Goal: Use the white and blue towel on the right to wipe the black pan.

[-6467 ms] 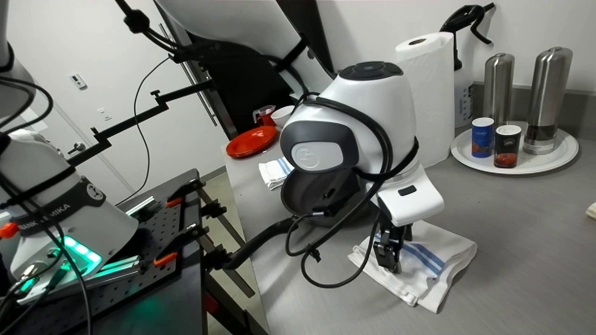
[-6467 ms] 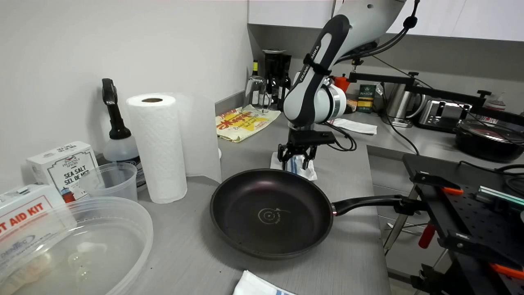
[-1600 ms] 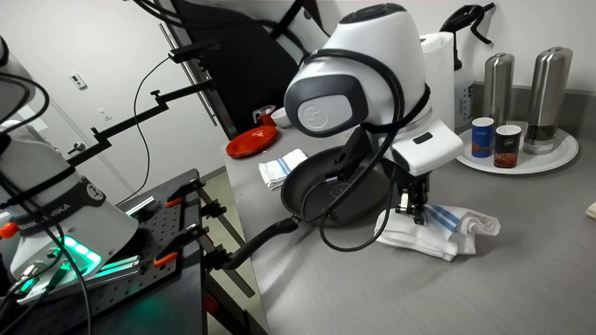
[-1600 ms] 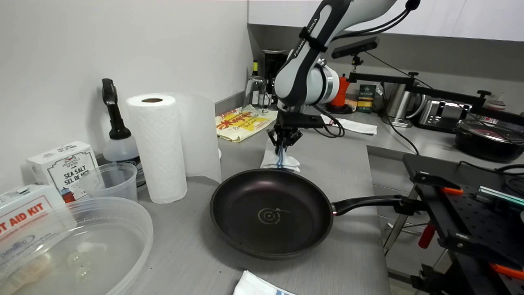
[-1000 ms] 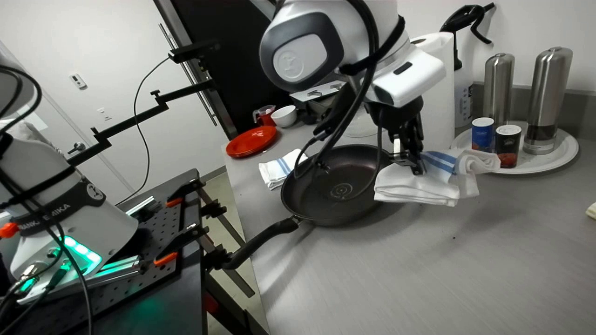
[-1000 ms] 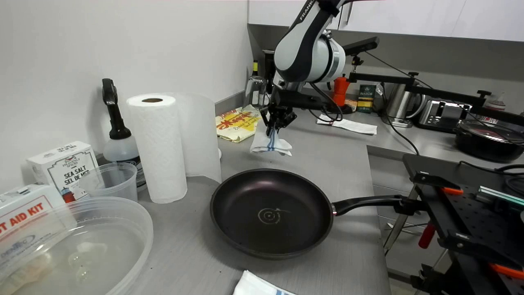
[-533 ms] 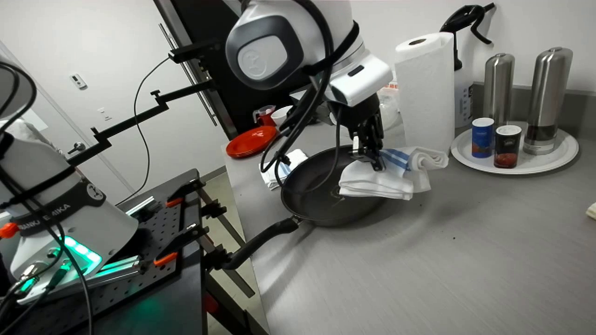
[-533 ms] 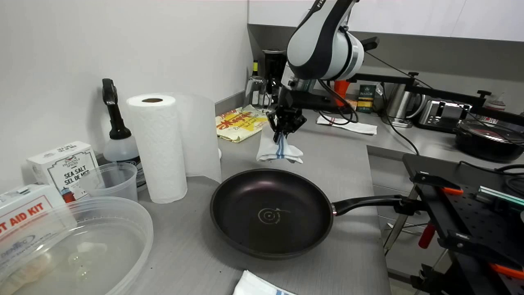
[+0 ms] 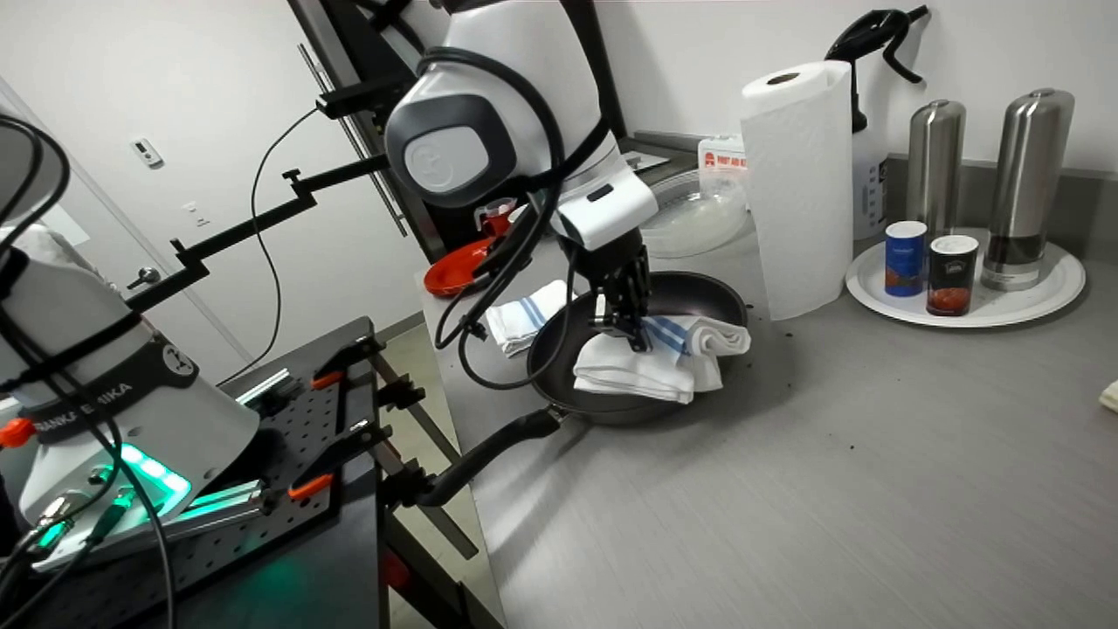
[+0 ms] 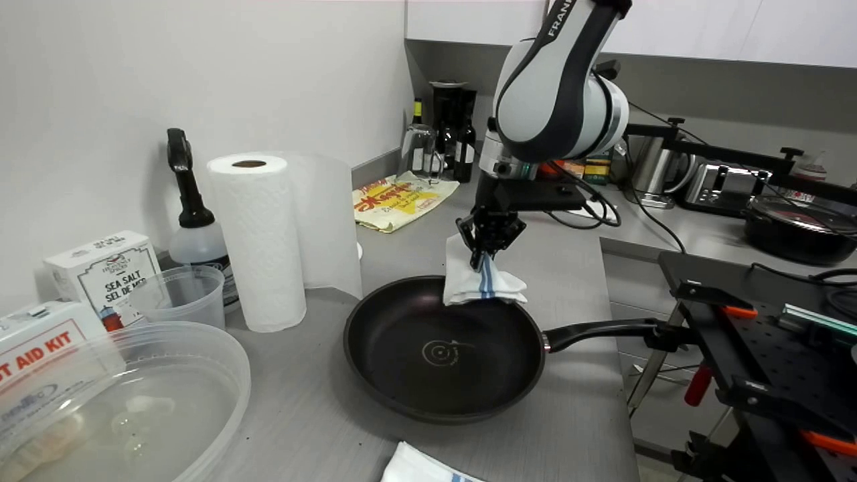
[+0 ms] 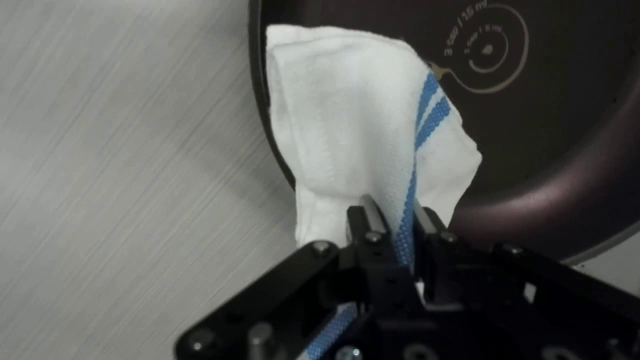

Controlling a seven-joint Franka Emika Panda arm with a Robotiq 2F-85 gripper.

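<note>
My gripper (image 9: 640, 347) is shut on the white and blue towel (image 9: 624, 371), pinching a fold near its blue stripes. In the wrist view, a striped ridge of the towel (image 11: 345, 115) rises between the fingertips of the gripper (image 11: 395, 212). The folded cloth hangs over the inside edge of the black pan (image 11: 540, 135). In an exterior view the towel (image 10: 465, 284) covers part of the far rim of the pan (image 10: 402, 341). Whether the cloth touches the pan's surface I cannot tell. The pan sits flat on the counter, its handle (image 10: 596, 331) reaching past the edge.
A second folded striped cloth (image 9: 524, 319) lies beside the pan. The paper towel roll (image 9: 797, 201) stands upright near the wall. Clear plastic tubs (image 10: 234, 395) and a salt box (image 10: 100, 274) sit near the pan; a white plate (image 9: 1067, 279) bears grinders and shakers.
Earlier the towel lay on the counter under my open gripper. It has been gripped, lifted, carried sideways over the pan, and lowered. The pan has stayed put.
</note>
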